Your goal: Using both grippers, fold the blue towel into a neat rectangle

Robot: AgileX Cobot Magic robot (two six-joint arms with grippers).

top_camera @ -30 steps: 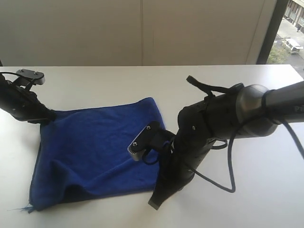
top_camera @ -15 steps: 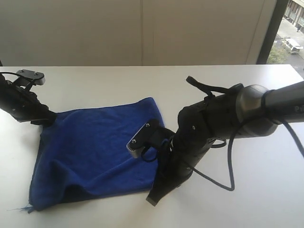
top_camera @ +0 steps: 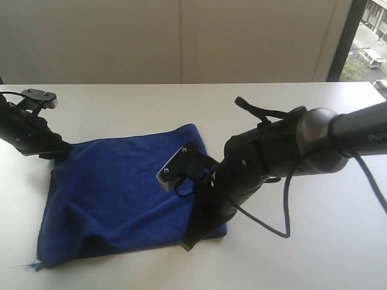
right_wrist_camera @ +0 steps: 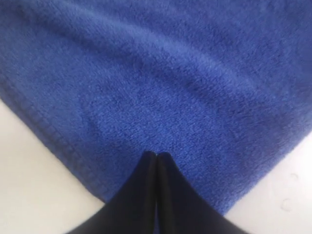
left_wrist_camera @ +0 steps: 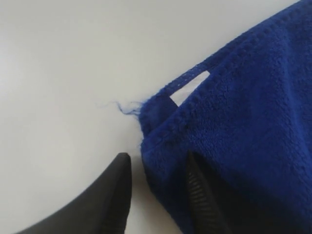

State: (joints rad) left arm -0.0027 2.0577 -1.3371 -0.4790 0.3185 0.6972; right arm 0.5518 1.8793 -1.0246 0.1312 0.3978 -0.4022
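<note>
**A:** How is the blue towel [top_camera: 121,193] expected to handle?

**B:** As soft, light, limp cloth. It is seen spread on the desk [top_camera: 302,254], apparently doubled over, with its near edge rumpled. A hemmed corner, both layers taken together, is judged the surest hold.

**A:** And the end effectors?

**B:** The left end effector [left_wrist_camera: 158,163] is held open at the towel's far left corner, with nothing gripped. The right end effector [right_wrist_camera: 156,158] is closed, its tips set on the cloth near the right edge. Whether fabric is pinched cannot be told.

Faint white lettering, perhaps "PIP", on right arm [top_camera: 314,139].
</note>
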